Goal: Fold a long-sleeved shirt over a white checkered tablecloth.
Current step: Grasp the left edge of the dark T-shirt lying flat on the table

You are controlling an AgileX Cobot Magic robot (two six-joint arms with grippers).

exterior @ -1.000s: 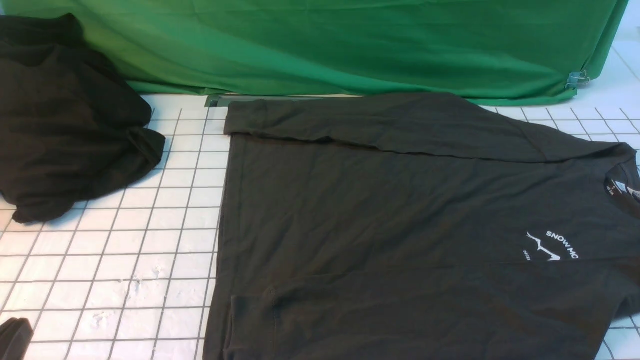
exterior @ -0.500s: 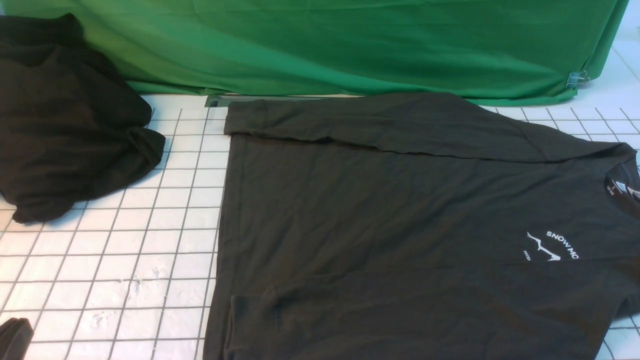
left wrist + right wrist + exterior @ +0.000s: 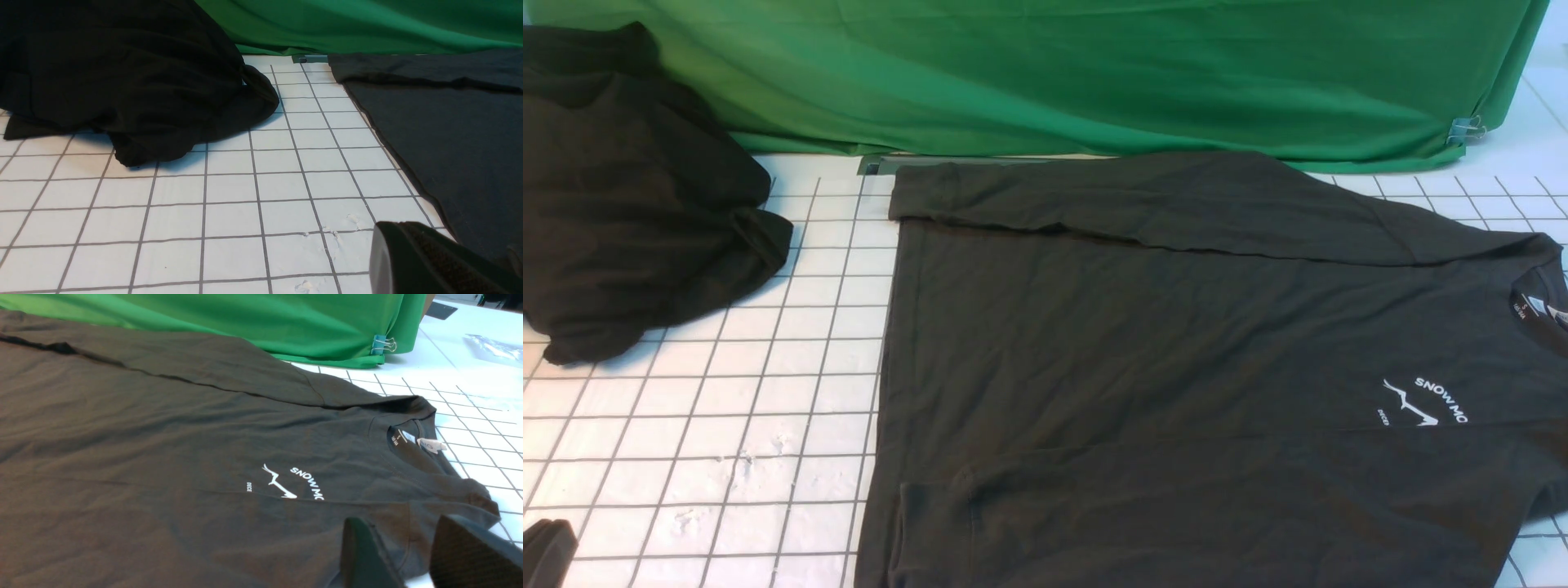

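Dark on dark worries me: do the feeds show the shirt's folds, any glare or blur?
Front view: even light, the long-sleeved shirt shows its sleeve fold as a thin shadow line; black cloth pile nearly featureless. Right wrist view: logo sharp, white checkered tablecloth washed out farther off.

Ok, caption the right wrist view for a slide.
Right hand open, low over the long-sleeved shirt lying flat on the white checkered tablecloth.

charcoal shirt (image 3: 1176, 343) flat (sleeves folded), checkered tablecloth (image 3: 792, 392)
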